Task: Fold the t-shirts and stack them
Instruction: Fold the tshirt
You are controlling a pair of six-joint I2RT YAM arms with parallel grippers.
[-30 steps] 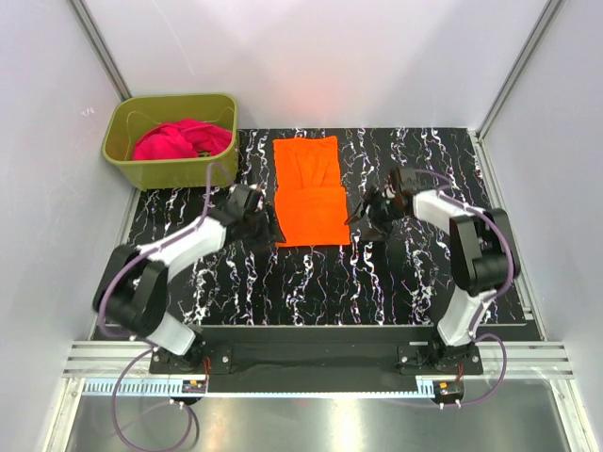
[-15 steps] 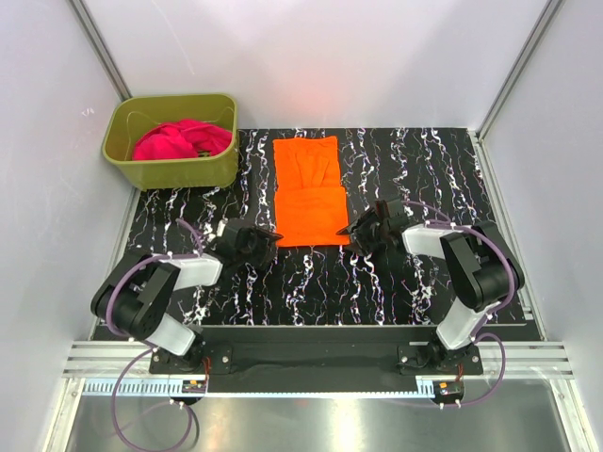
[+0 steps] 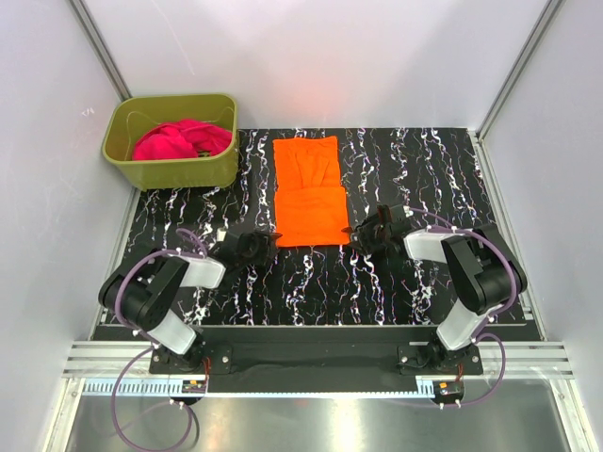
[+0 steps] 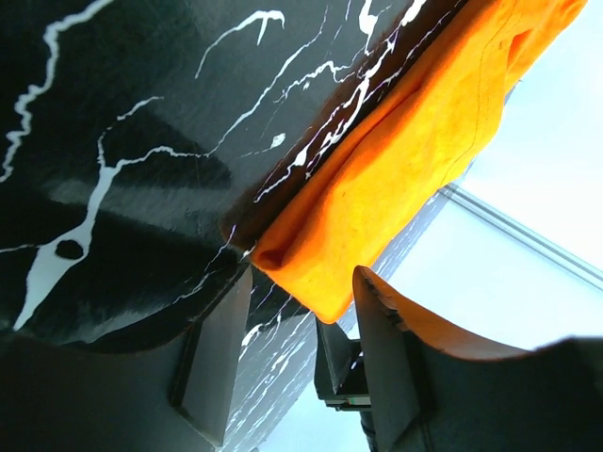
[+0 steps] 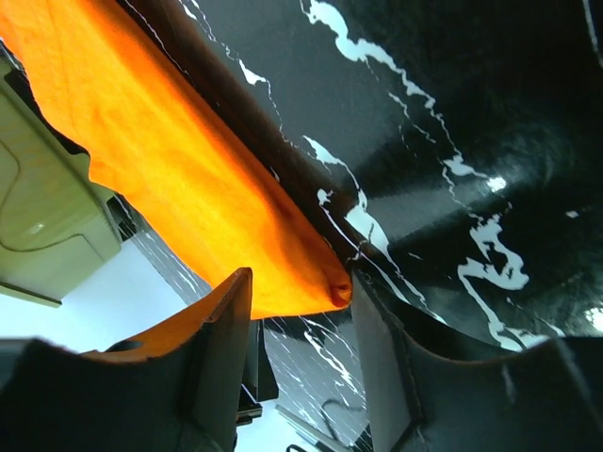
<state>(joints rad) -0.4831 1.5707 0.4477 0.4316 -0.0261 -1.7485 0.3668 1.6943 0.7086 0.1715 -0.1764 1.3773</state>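
An orange t-shirt [image 3: 306, 193] lies folded into a long strip on the black marbled table [image 3: 311, 287]. The magenta-pink t-shirt [image 3: 175, 141] is bunched up in the olive tub. My left gripper [image 3: 261, 244] is low at the strip's near-left corner. In the left wrist view the orange corner [image 4: 311, 268] sits at the mouth of that open gripper [image 4: 301, 315], not pinched. My right gripper [image 3: 364, 232] is at the near-right corner. That corner [image 5: 316, 282] lies between the spread fingers of this gripper [image 5: 297, 301].
The olive-green tub [image 3: 170, 172] stands at the back left of the table, and its wall shows in the right wrist view [image 5: 38, 217]. White walls close in the table at the back and on both sides.
Both arms have dropped low and slid in to the near corners of the orange t-shirt, which has not moved. Both pairs of jaws stand narrower than before.
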